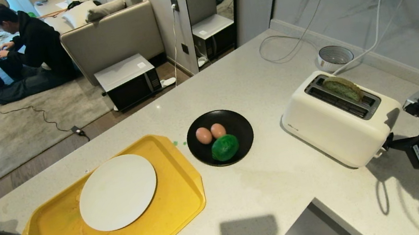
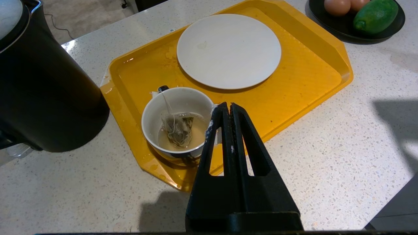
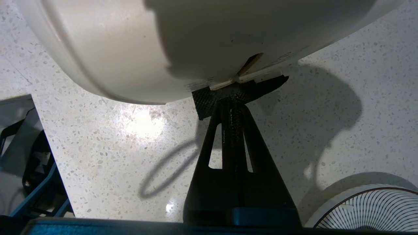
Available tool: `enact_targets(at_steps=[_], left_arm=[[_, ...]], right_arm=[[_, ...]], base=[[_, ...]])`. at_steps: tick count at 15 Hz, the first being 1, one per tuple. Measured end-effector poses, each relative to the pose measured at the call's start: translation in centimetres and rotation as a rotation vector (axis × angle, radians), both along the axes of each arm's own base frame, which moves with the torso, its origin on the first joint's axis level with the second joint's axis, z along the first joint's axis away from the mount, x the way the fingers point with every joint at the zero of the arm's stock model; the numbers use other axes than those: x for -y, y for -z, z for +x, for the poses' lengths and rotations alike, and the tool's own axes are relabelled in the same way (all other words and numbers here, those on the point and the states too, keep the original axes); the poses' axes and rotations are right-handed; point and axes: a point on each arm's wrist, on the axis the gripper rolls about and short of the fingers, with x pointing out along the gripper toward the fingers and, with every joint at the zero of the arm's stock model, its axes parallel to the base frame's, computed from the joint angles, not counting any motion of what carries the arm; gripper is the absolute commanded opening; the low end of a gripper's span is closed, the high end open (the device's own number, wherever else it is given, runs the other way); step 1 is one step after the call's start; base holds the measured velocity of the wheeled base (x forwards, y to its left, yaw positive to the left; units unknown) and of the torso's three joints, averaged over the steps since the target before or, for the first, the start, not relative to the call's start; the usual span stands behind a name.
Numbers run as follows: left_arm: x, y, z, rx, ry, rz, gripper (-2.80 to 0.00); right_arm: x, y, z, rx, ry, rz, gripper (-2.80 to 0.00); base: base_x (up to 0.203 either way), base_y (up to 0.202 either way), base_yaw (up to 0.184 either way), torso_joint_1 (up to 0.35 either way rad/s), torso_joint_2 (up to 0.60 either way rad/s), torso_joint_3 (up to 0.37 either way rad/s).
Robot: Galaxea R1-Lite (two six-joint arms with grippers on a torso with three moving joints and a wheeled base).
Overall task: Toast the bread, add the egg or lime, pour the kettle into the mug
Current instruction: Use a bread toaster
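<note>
countertop: you are looking at pale speckled stone, polished, throwing back glare just under the right gripper
toaster: smooth cream plastic with a soft sheen is touching that gripper's tips
bread: a porous green crumb is showing, with a rough tan crust
right gripper fingers: matt black plastic, with textured pads
left gripper: scuffed matt black plastic is hanging beside the mug
mug: you are seeing glazed ceramic, glossy white inside
tray: glossy yellow plastic, wet-looking, beyond the left gripper
plate: smooth matt white
kettle: matt black
lime: bumpy, slightly shiny
eggs: smooth, matt shell
</note>
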Motion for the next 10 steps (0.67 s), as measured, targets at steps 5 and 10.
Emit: enact_targets(at_steps=[5, 10], left_arm=[[0.0, 0.0, 0.0, 0.0, 0.0, 0.0, -2.8], [0.0, 0.0, 0.0, 0.0, 0.0, 0.0, -2.8]], right_arm=[[-0.02, -0.08, -0.07, 0.003, -0.001, 0.0, -2.8], [-0.05, -0.21, -0.22, 0.008, -0.001, -0.002, -2.8]], base=[[0.0, 0.0, 0.0, 0.0, 0.0, 0.0], [0.0, 0.0, 0.0, 0.0, 0.0, 0.0]])
